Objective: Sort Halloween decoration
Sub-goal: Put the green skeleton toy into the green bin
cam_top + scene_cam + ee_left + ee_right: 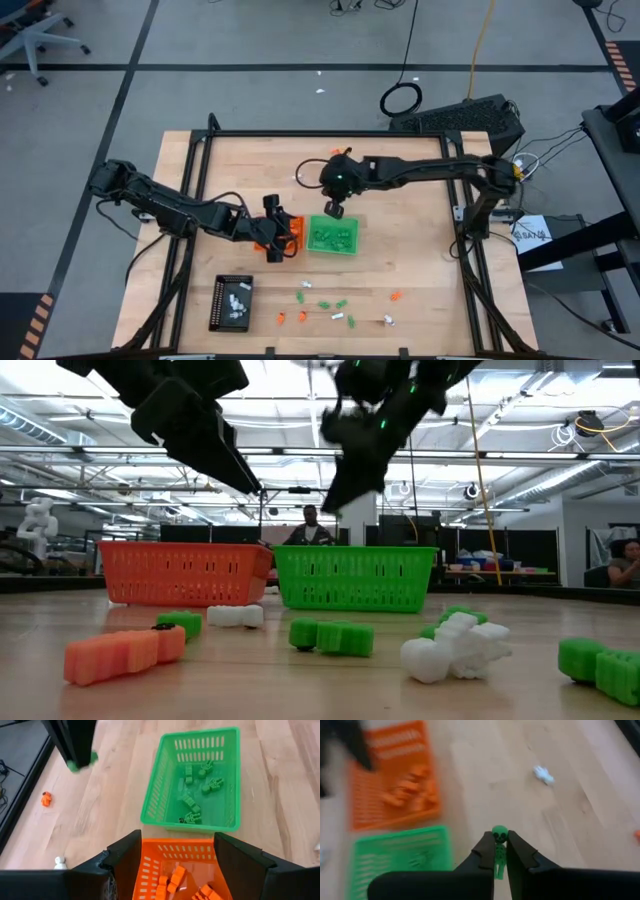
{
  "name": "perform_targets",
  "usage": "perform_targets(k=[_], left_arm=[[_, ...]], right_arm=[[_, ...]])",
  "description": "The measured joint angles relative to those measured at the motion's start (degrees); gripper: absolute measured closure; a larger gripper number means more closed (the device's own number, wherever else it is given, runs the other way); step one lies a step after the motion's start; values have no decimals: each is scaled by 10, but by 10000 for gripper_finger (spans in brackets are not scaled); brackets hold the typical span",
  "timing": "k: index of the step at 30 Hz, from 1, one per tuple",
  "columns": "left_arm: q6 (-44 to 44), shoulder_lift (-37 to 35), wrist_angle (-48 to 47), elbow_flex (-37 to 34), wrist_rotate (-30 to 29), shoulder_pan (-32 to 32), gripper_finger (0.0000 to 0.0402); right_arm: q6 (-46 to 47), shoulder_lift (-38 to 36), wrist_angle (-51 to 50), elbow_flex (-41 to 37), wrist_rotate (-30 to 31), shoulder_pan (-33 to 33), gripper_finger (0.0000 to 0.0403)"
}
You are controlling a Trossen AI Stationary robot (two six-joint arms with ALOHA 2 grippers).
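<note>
The Halloween decoration is tiny orange, green and white trinkets. Several lie loose near the table's front edge, and show close up in the low view. My right gripper is shut on a green skeleton trinket, high above the table beside the green tray. My left gripper hovers open over the orange tray, touching nothing. Green trinkets lie in the green tray, and orange ones in the orange tray. My right gripper pinches the green skeleton's body between its two fingers. The round head sticks out past the fingertips. The fingers slant down toward the table. The trinket is lifted clear of table and trays.
A black tray with white trinkets sits at the front left. The orange tray and the green tray stand side by side mid-table. One orange trinket lies toward the front right. People show in the room behind.
</note>
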Motion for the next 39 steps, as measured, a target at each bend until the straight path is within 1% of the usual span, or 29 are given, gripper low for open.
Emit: perform_targets(k=[8,11,13,15,20,23,26,29,31,34,39], left_arm=[[1,0,29,0,0,-5,155],[-8,0,31,0,0,-11,155],[-18,0,35,0,-7,-17,155],[-29,0,40,0,-12,-24,155],[-49,0,58,0,-15,-46,155],[-70,0,65,0,-20,-61,155],[-97,0,66,0,-36,-80,155],[-105,0,69,0,-64,-101,155],[-105,0,74,0,-85,-113,155],[-106,0,90,0,-108,-126,155],[-114,0,116,0,-118,-141,155]], right_arm=[[0,-122,-20,-5,-1,82,402],[5,-152,-5,-34,33,125,402],[24,-165,42,-73,59,154,402],[39,-170,111,-124,73,181,402],[50,-164,348,-242,75,229,403],[36,-164,456,-296,103,247,403],[4,-164,545,-335,134,259,403],[-25,-164,628,-358,132,259,403],[-43,-164,653,-363,131,259,403],[-61,-164,649,-364,131,261,403],[-63,-164,648,-364,130,274,402]])
